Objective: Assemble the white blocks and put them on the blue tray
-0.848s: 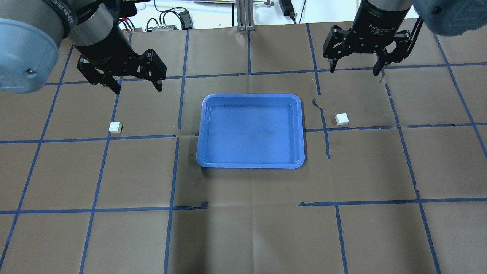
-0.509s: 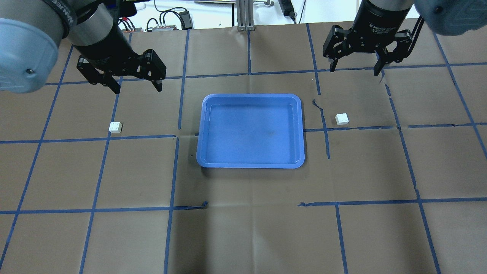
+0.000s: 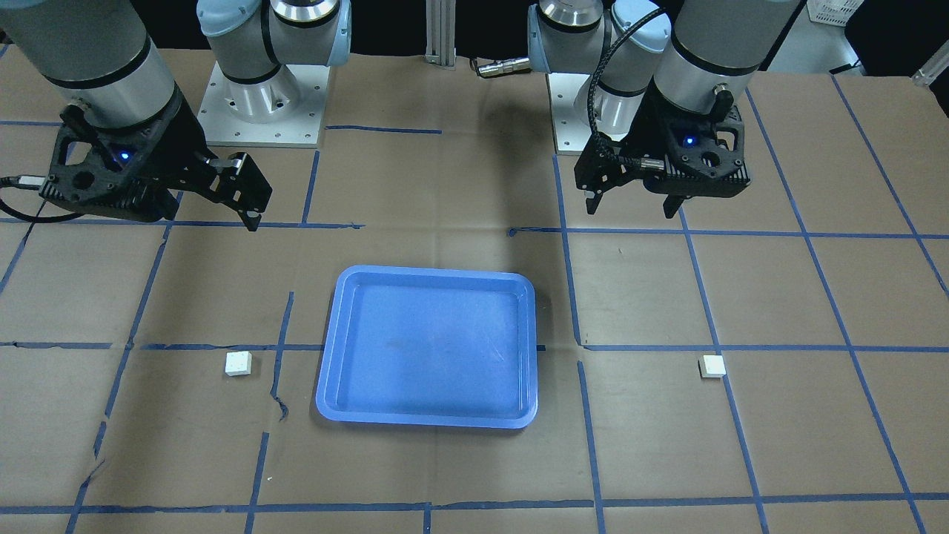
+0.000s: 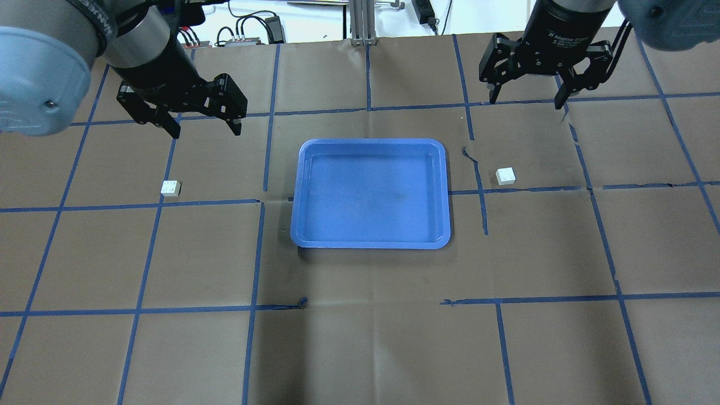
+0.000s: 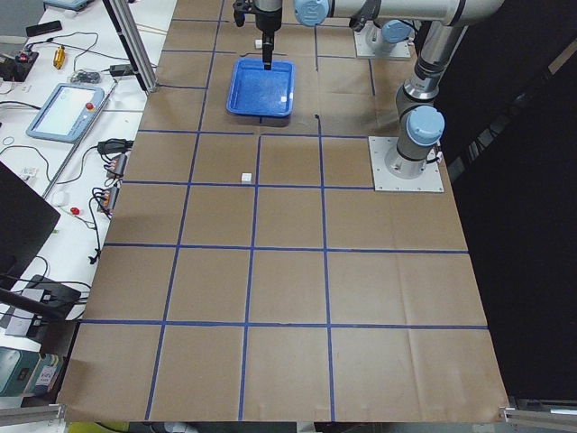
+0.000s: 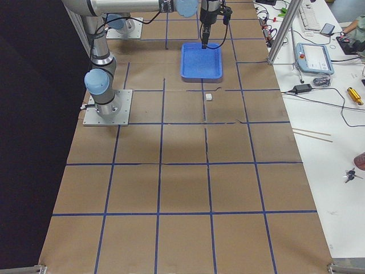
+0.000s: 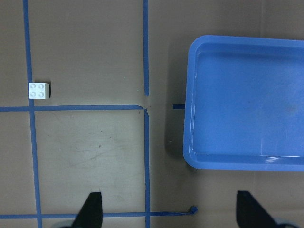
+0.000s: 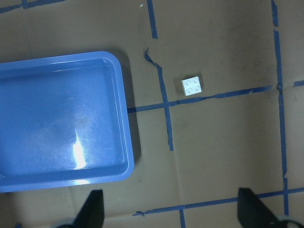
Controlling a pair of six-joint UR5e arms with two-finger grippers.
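Left gripper (image 4: 206, 133) spread; white blocks (image 4: 171, 187) (image 4: 505, 176) outside blue tray (image 4: 371, 143)

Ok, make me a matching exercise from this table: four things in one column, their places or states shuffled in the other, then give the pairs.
Things:
1. blue tray
2. white block on the robot's left
3. white block on the robot's right
4. right gripper

Places or states:
A. fingers open, above the table, holding nothing
B. right of the tray in the front-facing view
C. empty, mid-table
D. left of the tray in the front-facing view

Pairs: 1-C, 2-B, 3-D, 4-A.
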